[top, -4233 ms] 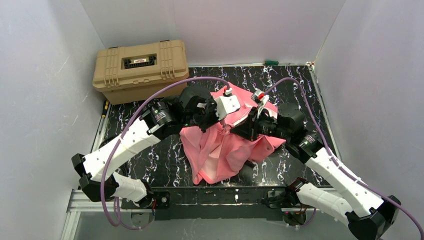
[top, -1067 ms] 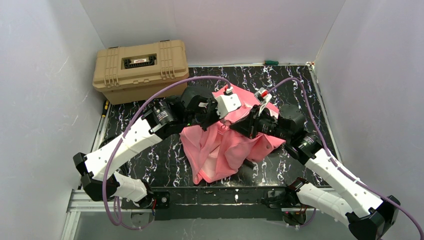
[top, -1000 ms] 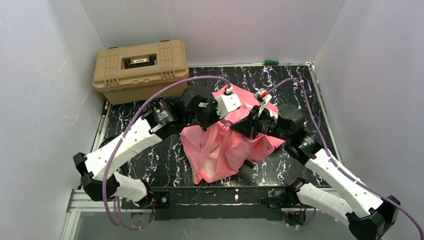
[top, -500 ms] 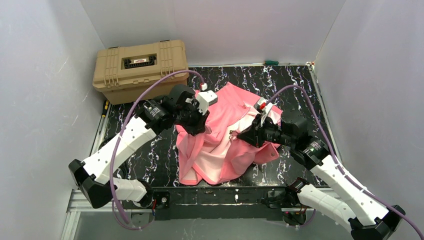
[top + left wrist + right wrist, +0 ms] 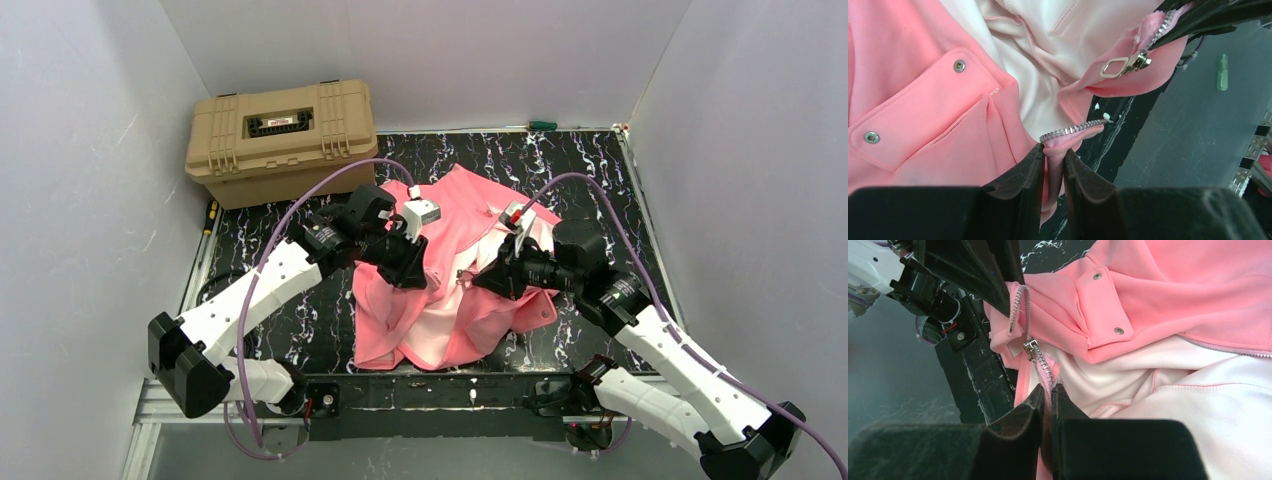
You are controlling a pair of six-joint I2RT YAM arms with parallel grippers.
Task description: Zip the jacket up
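Note:
The salmon-pink jacket (image 5: 465,215) lies spread on the black marble table (image 5: 600,170), its front open and the pale lining (image 5: 440,325) showing. My left gripper (image 5: 415,272) (image 5: 1053,155) is opening around a fold of the left front edge, just under the free end of the zipper teeth (image 5: 1073,131). A snap patch pocket (image 5: 923,125) sits beside it. My right gripper (image 5: 483,280) (image 5: 1050,395) is shut on the other zipper edge, right below the metal slider (image 5: 1031,349) (image 5: 1128,64). The two zipper halves are apart, a short gap between them.
A tan hard case (image 5: 283,135) stands at the back left, partly off the table. A green-handled screwdriver (image 5: 542,125) lies along the back edge, and another tool (image 5: 210,212) along the left edge. White walls close in three sides.
The jacket front has been pulled open and the lining now shows. My left gripper moved down and nearer, with the fabric edge. My right gripper shifted slightly nearer with its edge.

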